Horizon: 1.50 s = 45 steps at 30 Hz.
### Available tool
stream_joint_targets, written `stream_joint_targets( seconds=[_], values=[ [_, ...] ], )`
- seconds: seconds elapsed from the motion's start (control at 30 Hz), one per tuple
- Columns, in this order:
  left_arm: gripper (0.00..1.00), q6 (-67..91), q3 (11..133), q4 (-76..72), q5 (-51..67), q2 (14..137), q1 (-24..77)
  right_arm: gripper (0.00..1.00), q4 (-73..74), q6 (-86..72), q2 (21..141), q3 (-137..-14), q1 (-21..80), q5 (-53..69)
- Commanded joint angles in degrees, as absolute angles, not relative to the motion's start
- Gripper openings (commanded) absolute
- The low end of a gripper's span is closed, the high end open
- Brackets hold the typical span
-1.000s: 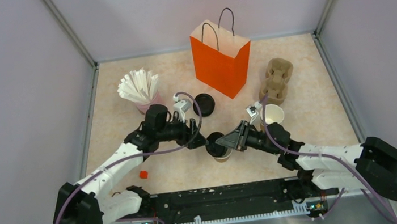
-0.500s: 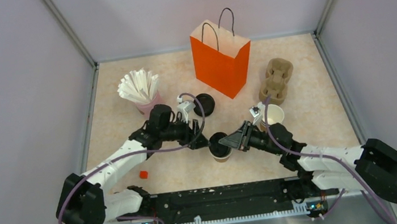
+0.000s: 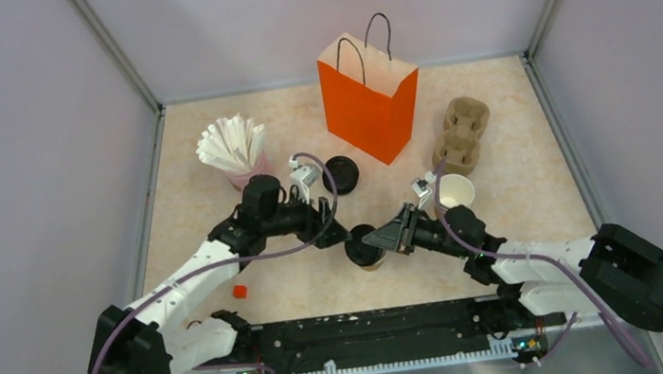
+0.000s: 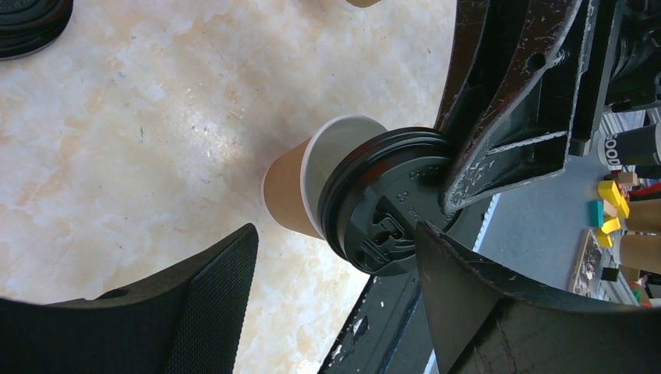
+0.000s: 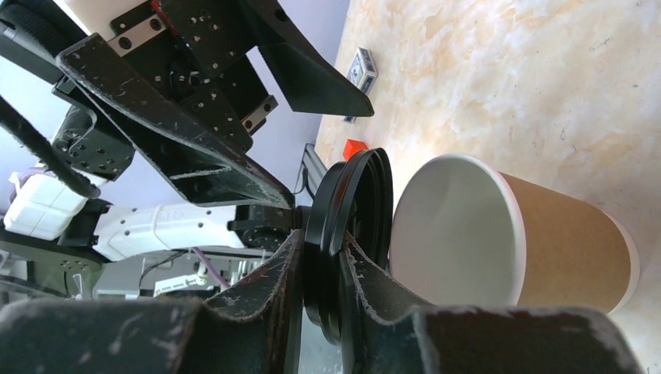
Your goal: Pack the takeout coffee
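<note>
**Right gripper (image 3: 379, 235) clamps the black lid (image 3: 359, 242), not yet seated**

From above, the takeout coffee cup (image 3: 371, 258) stands mid-tabletop (image 3: 538, 190), toward the near edge, between both arms. The orange bag (image 3: 370, 96) stands upright near the far edge, its pale inside showing.

Left wrist: the left gripper (image 4: 335, 234) is spread wide, astride the cup without touching it, as far as I can tell. The lid leans tilted against the rim.

Right wrist: fingers (image 5: 261, 312) pinch the lid's edge, and the cup is white and empty inside. Level the lid, centre it, then press evenly.
</note>
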<state>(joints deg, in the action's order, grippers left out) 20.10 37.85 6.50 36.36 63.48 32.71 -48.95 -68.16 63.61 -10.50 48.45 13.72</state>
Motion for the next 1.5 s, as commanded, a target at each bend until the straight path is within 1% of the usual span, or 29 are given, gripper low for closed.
stream_joint_targets(
  seconds=[0.0, 0.17, 0.63, 0.83, 0.97, 1.2, 1.33, 1.47],
  values=[
    [0.77, 20.54, 36.84, 4.03, 37.05, 64.22, 32.89, 0.20, -55.13, -68.69, 65.70, -11.54, 47.91, 14.90],
    [0.71, 21.03, 36.59, 2.97, 39.46, 66.59, 32.93, 0.21, -54.59, -67.93, 65.87, -11.39, 47.95, 14.29],
    [0.63, 20.71, 36.37, 2.45, 39.16, 69.16, 33.21, 0.26, -48.22, -64.85, 62.85, -10.90, 45.76, 13.08],
    [0.63, 20.83, 36.49, 1.87, 39.18, 70.75, 33.42, 0.18, -46.16, -62.88, 62.29, -10.81, 45.66, 11.95],
    [0.63, 20.83, 36.82, 1.94, 38.73, 71.11, 33.59, 0.21, -41.71, -60.99, 60.36, -11.22, 45.63, 10.07],
    [0.63, 20.57, 37.21, 2.32, 38.18, 71.80, 33.81, 0.23, -32.80, -56.97, 55.42, -12.84, 45.55, 6.39],
    [0.67, 20.33, 37.57, 2.76, 37.61, 71.93, 34.00, 0.24, -30.53, -55.89, 54.43, -13.18, 45.61, 5.31],
    [0.71, 19.98, 37.84, 3.32, 36.77, 71.89, 34.48, 0.28, -28.66, -55.18, 54.32, -13.71, 45.61, 4.70]
  ],
)
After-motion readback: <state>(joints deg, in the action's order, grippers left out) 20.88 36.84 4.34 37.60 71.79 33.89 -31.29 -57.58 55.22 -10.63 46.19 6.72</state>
